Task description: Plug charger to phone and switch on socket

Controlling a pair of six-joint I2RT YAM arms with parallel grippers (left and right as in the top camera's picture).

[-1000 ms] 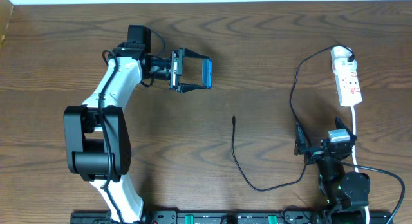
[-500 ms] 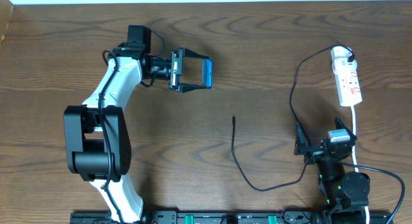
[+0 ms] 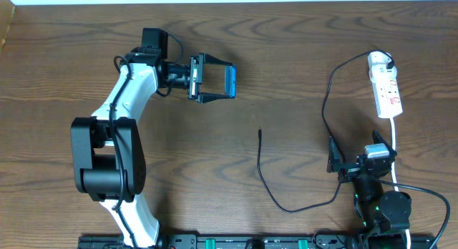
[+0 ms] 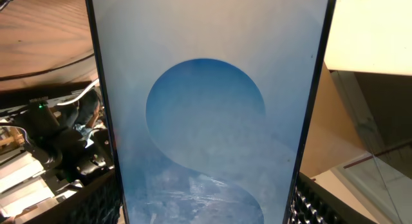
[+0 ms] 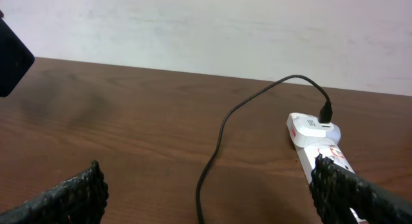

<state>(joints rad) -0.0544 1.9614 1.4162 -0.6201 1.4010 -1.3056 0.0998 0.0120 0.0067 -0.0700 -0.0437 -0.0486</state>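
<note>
White-armed left pincer (image 3: 227, 81) stretched forward, gripping phone (image 4: 206, 121), right pincer (image 3: 356, 149) tucked back, spread wide.

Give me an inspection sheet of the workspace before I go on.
Surface: brown wooden table.
Job's things: phone held off the table; socket far right, switch position unreadable.
Clutter: nothing seen.
Grippers: left gripper shut on the phone; right gripper open, empty.
Cables: charger plugged into the socket, looping to its plug tip, which lies free mid-table; white cord leads toward the right arm.
Surroundings: pale wall behind the table.
</note>
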